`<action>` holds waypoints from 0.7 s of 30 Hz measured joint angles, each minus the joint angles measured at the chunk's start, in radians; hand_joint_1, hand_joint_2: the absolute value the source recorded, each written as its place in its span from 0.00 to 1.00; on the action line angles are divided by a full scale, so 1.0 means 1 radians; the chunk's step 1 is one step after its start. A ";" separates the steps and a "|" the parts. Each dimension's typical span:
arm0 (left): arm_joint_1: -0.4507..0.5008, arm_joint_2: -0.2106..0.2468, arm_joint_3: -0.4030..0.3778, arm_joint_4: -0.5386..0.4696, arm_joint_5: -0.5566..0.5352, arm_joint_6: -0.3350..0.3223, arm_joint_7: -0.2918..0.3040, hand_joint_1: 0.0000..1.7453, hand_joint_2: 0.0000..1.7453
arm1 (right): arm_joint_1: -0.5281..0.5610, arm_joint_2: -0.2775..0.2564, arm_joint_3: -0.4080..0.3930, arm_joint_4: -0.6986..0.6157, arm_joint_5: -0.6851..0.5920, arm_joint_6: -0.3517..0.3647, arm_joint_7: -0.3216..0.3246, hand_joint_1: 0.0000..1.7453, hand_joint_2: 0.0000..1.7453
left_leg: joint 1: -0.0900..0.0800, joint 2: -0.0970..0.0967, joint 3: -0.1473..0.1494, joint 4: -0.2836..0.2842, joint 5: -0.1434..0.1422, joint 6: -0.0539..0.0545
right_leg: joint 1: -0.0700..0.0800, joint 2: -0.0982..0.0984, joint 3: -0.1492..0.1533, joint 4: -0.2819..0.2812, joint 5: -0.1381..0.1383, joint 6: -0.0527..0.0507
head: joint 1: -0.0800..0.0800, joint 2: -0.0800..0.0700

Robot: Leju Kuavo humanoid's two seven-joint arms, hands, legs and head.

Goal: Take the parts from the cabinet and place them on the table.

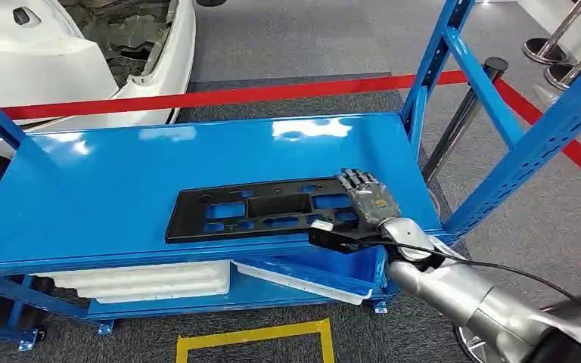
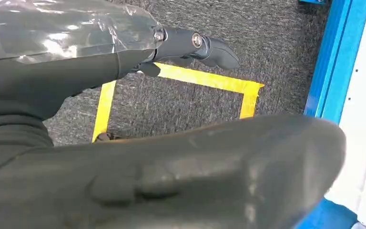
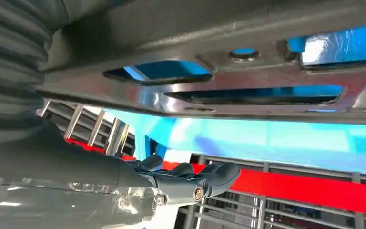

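- One black part [image 1: 261, 208] on blue shelf [image 1: 106, 189]; right robot hand [image 1: 365, 198] is at its end.
- Left robot hand [image 2: 190, 47] over yellow floor tape [image 2: 205, 81], fingers extended, holding nothing.

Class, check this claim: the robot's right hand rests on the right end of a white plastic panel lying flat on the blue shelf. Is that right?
One detail is wrong: the panel is black, not white. The head view shows the right hand on its right end, flat on the blue shelf.

Exhibition floor: barrier stanchions [image 1: 551, 38], car body [image 1: 83, 53]
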 joint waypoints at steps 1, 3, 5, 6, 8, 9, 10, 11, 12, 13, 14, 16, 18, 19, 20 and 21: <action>0.000 0.000 0.000 0.000 0.000 0.001 0.000 0.00 0.00 | 0.002 0.000 0.000 0.005 -0.001 -0.004 -0.004 0.90 1.00 | 0.000 0.000 0.000 0.000 0.000 0.000 | 0.000 0.000 0.000 0.000 0.000 0.000 | 0.000 0.000; 0.000 0.000 0.000 0.000 0.000 0.003 0.000 0.00 0.00 | 0.009 0.001 0.000 0.015 -0.003 -0.014 -0.012 1.00 1.00 | 0.000 0.000 0.000 0.000 0.000 0.000 | 0.000 0.000 0.000 0.000 0.000 0.000 | 0.000 0.000; 0.000 0.000 0.000 0.000 0.000 0.003 0.000 0.00 0.00 | 0.016 0.002 0.000 0.024 -0.004 -0.027 -0.018 1.00 1.00 | 0.000 0.000 0.000 0.000 0.000 0.000 | 0.000 0.000 0.000 0.000 0.000 0.000 | 0.000 0.000; 0.000 0.000 0.000 0.000 0.000 0.004 0.002 0.00 0.00 | 0.019 0.002 0.000 0.028 -0.004 -0.036 -0.022 1.00 1.00 | 0.000 0.000 0.000 0.000 0.000 0.000 | 0.000 0.000 0.000 0.000 0.000 0.000 | 0.000 0.000; 0.000 0.000 0.000 0.000 0.000 0.006 0.002 0.00 0.00 | 0.019 0.003 0.000 0.032 -0.003 -0.057 -0.026 1.00 1.00 | 0.000 0.000 0.000 0.000 0.000 0.000 | 0.000 0.000 0.001 0.000 0.000 0.000 | 0.000 0.000; 0.000 0.000 0.000 0.000 0.000 0.008 0.002 0.00 0.00 | 0.020 0.003 -0.001 0.035 -0.003 -0.063 -0.029 1.00 1.00 | 0.000 0.000 0.001 0.000 0.000 0.000 | 0.000 0.000 0.001 0.000 0.000 0.000 | 0.000 0.000; 0.000 0.000 0.000 0.000 0.000 0.010 0.002 0.00 0.00 | 0.020 0.003 -0.001 0.038 -0.002 -0.075 -0.032 1.00 1.00 | 0.000 0.000 0.001 0.000 0.000 0.000 | 0.000 0.000 0.001 0.000 0.000 0.000 | 0.000 0.000; 0.001 0.000 0.000 0.000 0.000 0.011 0.002 0.00 0.00 | 0.020 0.003 -0.001 0.039 -0.002 -0.083 -0.034 1.00 1.00 | 0.000 0.000 0.001 0.000 0.000 0.000 | 0.000 0.000 0.001 0.000 0.000 0.000 | 0.000 0.000; 0.001 0.000 0.000 0.000 0.000 0.012 0.002 0.00 0.00 | 0.020 0.003 -0.001 0.040 -0.002 -0.090 -0.037 1.00 1.00 | 0.000 0.000 0.001 0.000 0.000 0.000 | 0.000 0.000 0.001 0.000 0.000 0.000 | 0.000 0.000; 0.001 0.000 0.000 0.000 0.000 0.013 0.002 0.00 0.00 | 0.020 0.003 -0.001 0.042 -0.003 -0.096 -0.039 1.00 1.00 | 0.000 0.000 0.001 0.000 0.000 0.000 | 0.000 0.000 0.001 0.000 0.000 0.000 | 0.000 0.000; 0.001 0.000 0.000 0.001 0.000 0.013 0.002 0.00 0.00 | 0.019 0.003 -0.002 0.043 -0.005 -0.103 -0.042 1.00 1.00 | 0.000 0.000 0.002 0.000 0.000 0.000 | 0.000 0.000 0.002 0.000 0.000 0.000 | 0.000 0.000; 0.001 0.000 0.000 0.002 0.000 0.014 0.002 0.00 0.00 | 0.019 0.003 -0.003 0.043 -0.011 -0.111 -0.045 1.00 1.00 | 0.000 0.000 0.003 0.000 0.000 0.000 | 0.000 0.000 0.002 0.000 0.000 0.000 | 0.000 0.000; 0.001 0.000 0.000 0.003 0.000 0.014 0.002 0.00 0.00 | 0.017 0.003 -0.003 0.044 -0.016 -0.116 -0.048 1.00 1.00 | 0.000 0.000 0.004 0.000 0.000 0.000 | 0.000 0.000 0.004 0.000 0.000 0.000 | 0.000 0.000; 0.001 0.000 0.000 0.003 0.000 0.014 0.002 0.00 0.00 | 0.017 0.003 -0.004 0.045 -0.021 -0.118 -0.048 1.00 1.00 | 0.000 0.000 0.004 0.000 0.000 0.000 | 0.000 0.000 0.004 0.000 0.000 0.000 | 0.000 0.000; 0.001 0.000 0.000 0.005 0.000 0.014 0.002 0.00 0.00 | 0.016 0.003 -0.006 0.045 -0.026 -0.119 -0.052 1.00 1.00 | 0.000 0.000 0.005 0.000 0.000 0.000 | 0.000 0.000 0.005 0.000 0.000 0.000 | 0.000 0.000; 0.001 0.000 0.000 0.006 0.000 0.014 0.002 0.00 0.00 | 0.015 0.003 -0.007 0.046 -0.032 -0.120 -0.055 1.00 1.00 | 0.000 0.000 0.005 0.000 0.000 0.000 | 0.000 0.000 0.005 0.000 0.000 0.000 | 0.000 0.000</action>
